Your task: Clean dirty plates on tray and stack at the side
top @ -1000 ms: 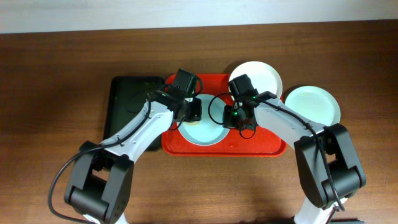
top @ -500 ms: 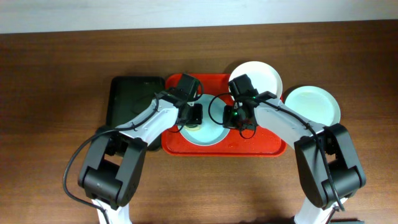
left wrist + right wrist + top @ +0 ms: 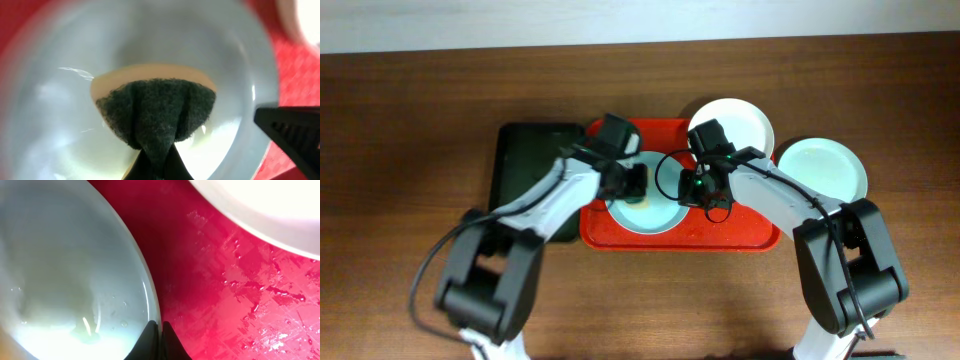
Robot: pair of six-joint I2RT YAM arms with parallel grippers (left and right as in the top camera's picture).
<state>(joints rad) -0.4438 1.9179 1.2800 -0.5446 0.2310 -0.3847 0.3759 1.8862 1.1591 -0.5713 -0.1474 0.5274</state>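
A pale blue-green plate (image 3: 650,210) lies on the red tray (image 3: 740,238). My left gripper (image 3: 632,182) is shut on a dark green scouring sponge (image 3: 155,112) and presses it flat onto that plate (image 3: 60,110). The sponge's soft side is pale yellowish. My right gripper (image 3: 694,190) is shut on the same plate's right rim (image 3: 150,305), one finger on each side of the edge (image 3: 159,330). A white plate (image 3: 738,122) sits over the tray's far right corner. Another pale plate (image 3: 822,166) lies on the table to the right of the tray.
A smaller dark green tray (image 3: 525,165) lies just left of the red tray. The red tray's floor (image 3: 225,295) is wet with droplets. Brown tabletop (image 3: 410,130) surrounds everything, and both arms reach in from the near edge.
The left gripper has slid the sponge a little across the plate, and the left arm's elbow has swung. The right gripper has stayed on the rim.
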